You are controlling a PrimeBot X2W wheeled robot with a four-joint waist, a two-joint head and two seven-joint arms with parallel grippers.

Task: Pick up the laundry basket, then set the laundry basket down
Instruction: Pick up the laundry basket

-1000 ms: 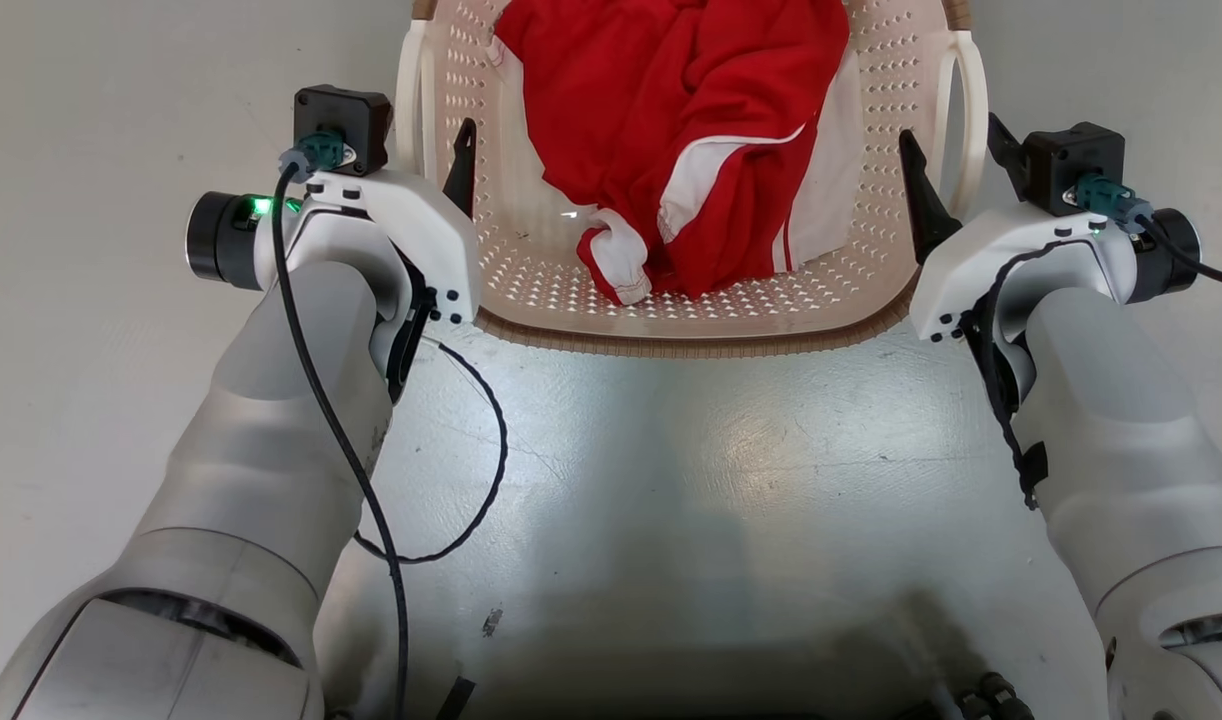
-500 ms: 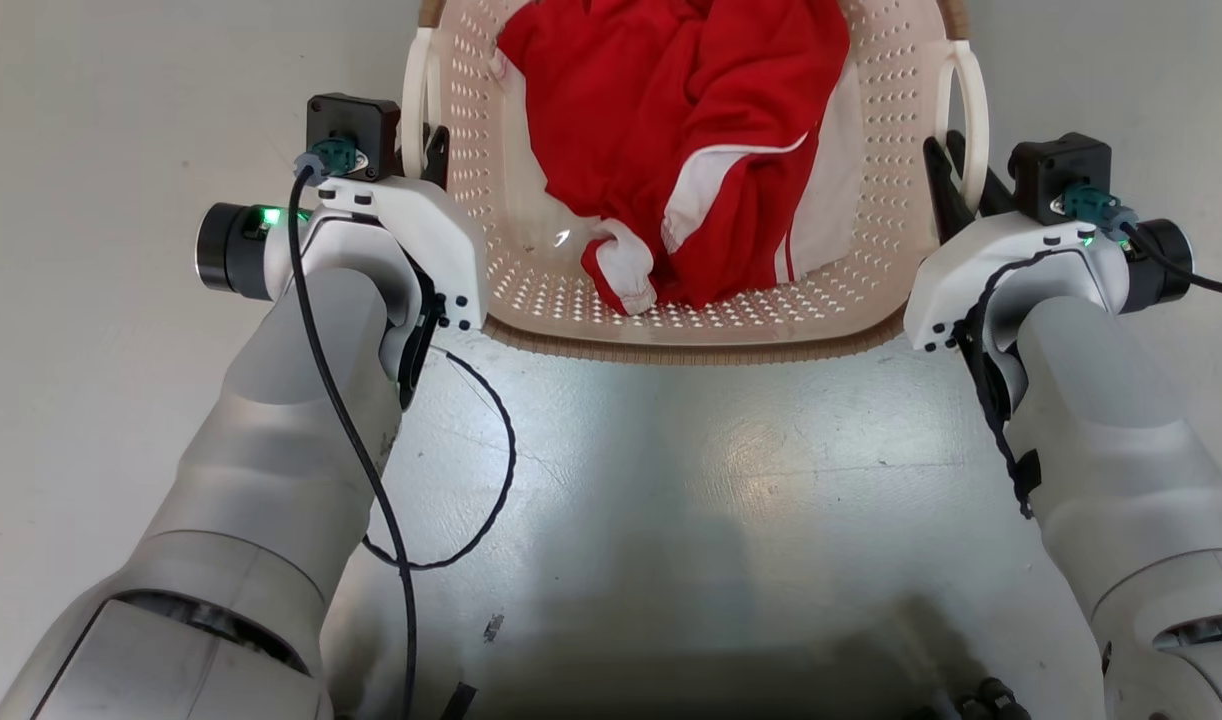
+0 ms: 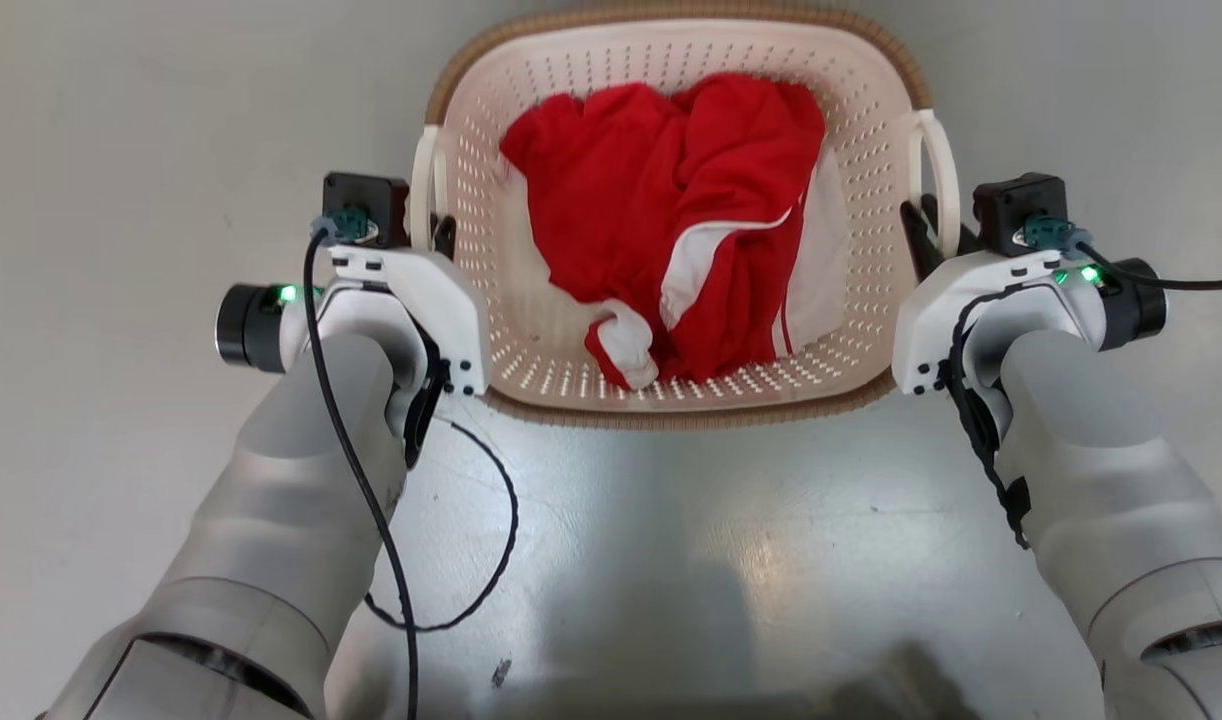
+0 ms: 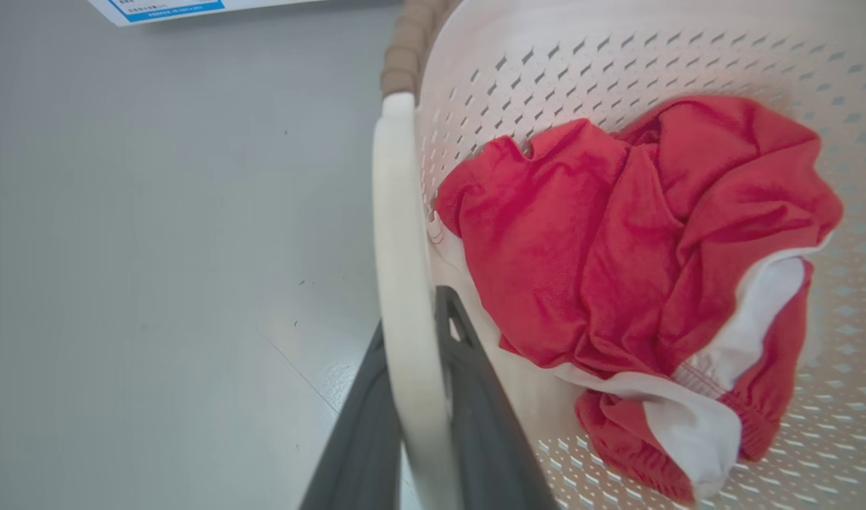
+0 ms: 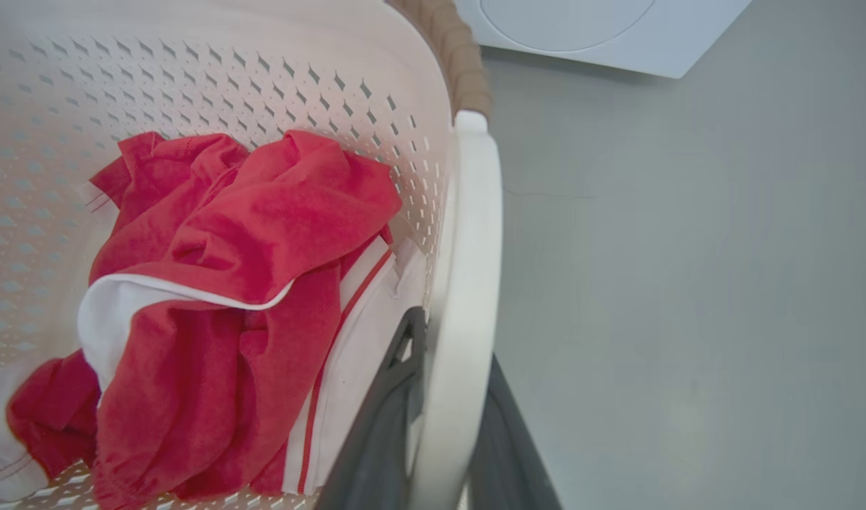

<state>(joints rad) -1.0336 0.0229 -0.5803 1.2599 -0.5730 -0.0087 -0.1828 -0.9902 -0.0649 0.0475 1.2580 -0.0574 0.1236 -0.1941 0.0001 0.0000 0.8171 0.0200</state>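
Observation:
The cream-white laundry basket (image 3: 876, 150) with its brown rim band sits straight ahead between my two arms, holding a red and white garment (image 3: 671, 200). My left gripper (image 3: 433, 228) is shut on the basket's left loop handle (image 3: 423, 190). In the left wrist view the two dark fingers (image 4: 468, 397) pinch that white handle (image 4: 401, 234). My right gripper (image 3: 926, 215) is shut on the right loop handle (image 3: 943, 170), and the right wrist view shows the handle (image 5: 468, 255) squeezed between that gripper's fingers (image 5: 376, 425). Whether the basket's bottom touches the floor is hidden.
Grey glossy floor (image 3: 671, 560) surrounds the basket. A black cable (image 3: 501, 540) loops from my left wrist over the floor. A corner of the white washing machine (image 5: 582, 28) lies beyond the basket's right side. The machine's label with blue print (image 4: 185, 7) shows past the basket's left side.
Both grippers went from open beside the handles to shut on them. The whole head view has since shifted, so the full basket is now in it.

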